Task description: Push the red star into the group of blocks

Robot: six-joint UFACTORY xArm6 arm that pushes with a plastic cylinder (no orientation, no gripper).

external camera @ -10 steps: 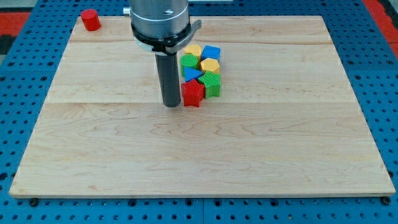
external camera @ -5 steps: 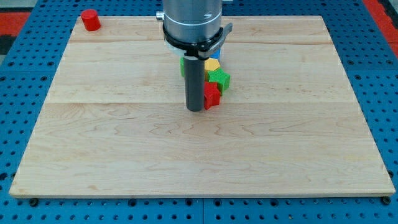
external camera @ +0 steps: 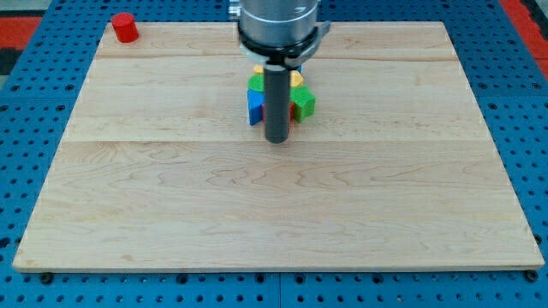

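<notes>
My tip (external camera: 276, 139) rests on the wooden board (external camera: 171, 197) at the bottom edge of the block group, just above the view's centre. The rod hides most of the red star. The red star shows only as thin red slivers on both sides of the rod, the right one against a green block (external camera: 304, 103). A blue block (external camera: 255, 107) sits left of the rod, touching it. Above these are another green block (external camera: 256, 83) and a yellow block (external camera: 296, 79). The arm's grey body covers the group's upper part.
A red cylinder (external camera: 125, 27) stands alone at the board's top left corner. Blue pegboard (external camera: 26, 128) surrounds the board on all sides.
My tip has moved to the right along the bottom of the group, pushing the red star right. The star is now almost hidden behind the rod, and the blue block shows to the rod's left.
</notes>
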